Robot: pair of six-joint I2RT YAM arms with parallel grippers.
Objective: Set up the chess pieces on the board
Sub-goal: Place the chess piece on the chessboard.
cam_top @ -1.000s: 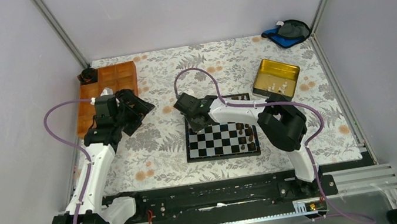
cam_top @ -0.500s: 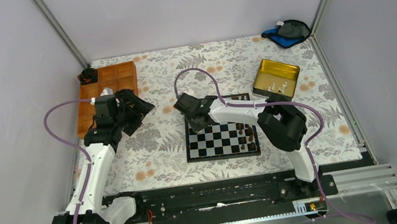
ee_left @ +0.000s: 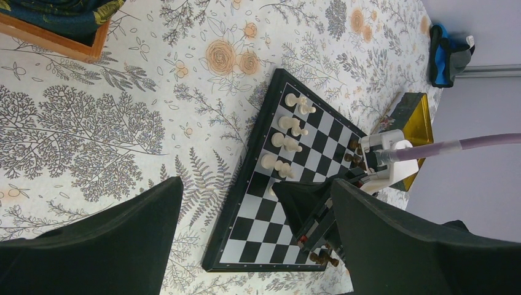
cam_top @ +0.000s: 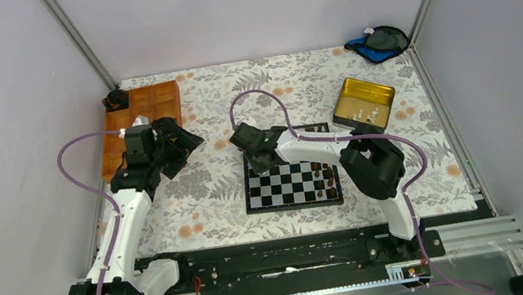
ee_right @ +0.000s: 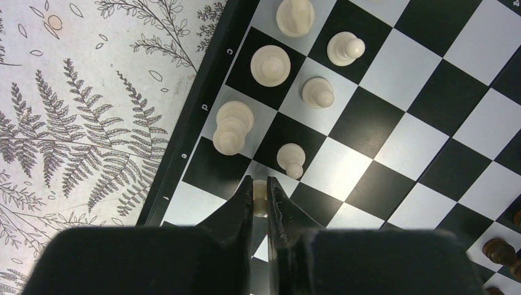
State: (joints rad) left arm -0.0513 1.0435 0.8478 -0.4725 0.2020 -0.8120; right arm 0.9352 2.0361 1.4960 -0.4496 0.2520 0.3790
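Your right gripper (ee_right: 260, 184) is pinched almost closed on one tiny cream chess piece (ee_right: 260, 200), fingers (ee_right: 241, 206) on both sides of it. It sits low over the square black-framed chessboard with black and pale grey squares (ee_right: 206, 107), at the edge lettered c, d, e, f. You cannot tell whether the held piece touches the square under it.

Eight more cream pieces stand on that side in two rows. The big ones (ee_right: 232, 126) are in the squares along the frame and the small pawns (ee_right: 290, 160) one row in. The held piece is just beside the nearest pawn.

Dark brown pieces (ee_right: 497, 249) stand along the opposite edge of the board.

Your left gripper (cam_top: 183, 142) is spread wide with nothing in it. It hangs over the floral tablecloth (cam_top: 211, 194) well left of the board, next to the orange-brown compartment tray (cam_top: 150, 105).

The board lies mid-table on the cloth. Beyond its right corner is a gold rectangular tin (cam_top: 360, 95) with a few small white pieces (cam_top: 370, 111) inside, too small to identify.
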